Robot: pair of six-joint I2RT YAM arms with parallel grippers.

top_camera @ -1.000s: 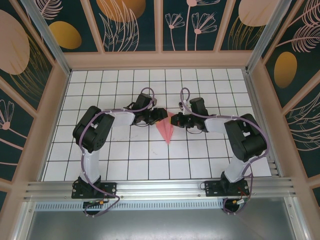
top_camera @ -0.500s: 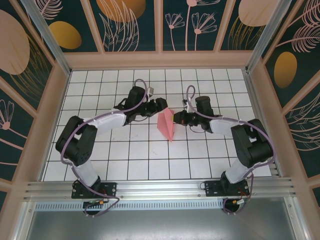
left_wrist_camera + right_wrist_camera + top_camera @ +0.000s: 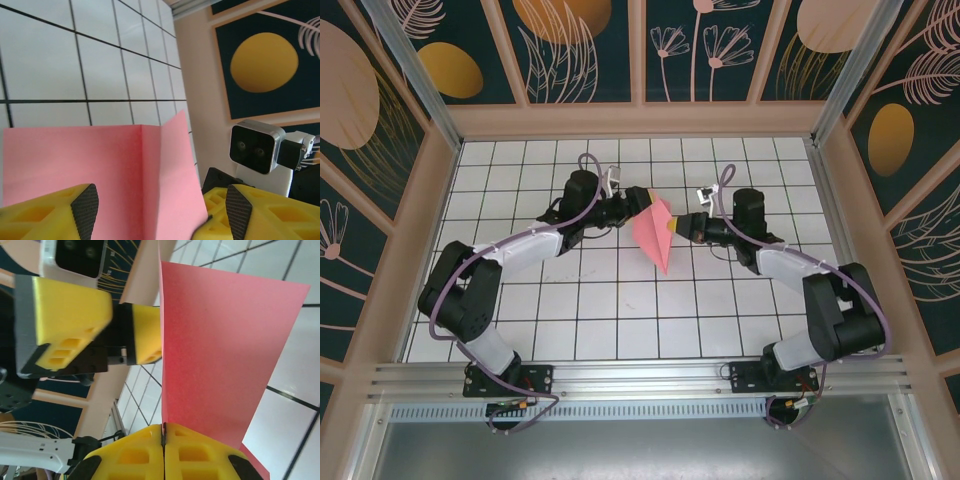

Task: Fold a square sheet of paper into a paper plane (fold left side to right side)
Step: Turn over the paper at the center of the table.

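Now the right gripper (image 3: 163,429) pinches the right edge of the creased pink paper sheet (image 3: 655,238), held over the middle of the grid table (image 3: 520,300), point toward the near side; the left gripper (image 3: 160,212) stands spread around its far-left edge

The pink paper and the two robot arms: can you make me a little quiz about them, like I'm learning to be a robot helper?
1. True or false: the right pincer is shut on the pink-red folded paper sheet.
2. Pick one. The left pincer is: A) open, with the sheet between its fingers; B) squeezed tight shut; C) holding a cup.
3. Short answer: in the top view, which end of the sheet is lowest in the picture, the wide end or the pointed tip?

Key: 1 true; 2 A; 3 the pointed tip.
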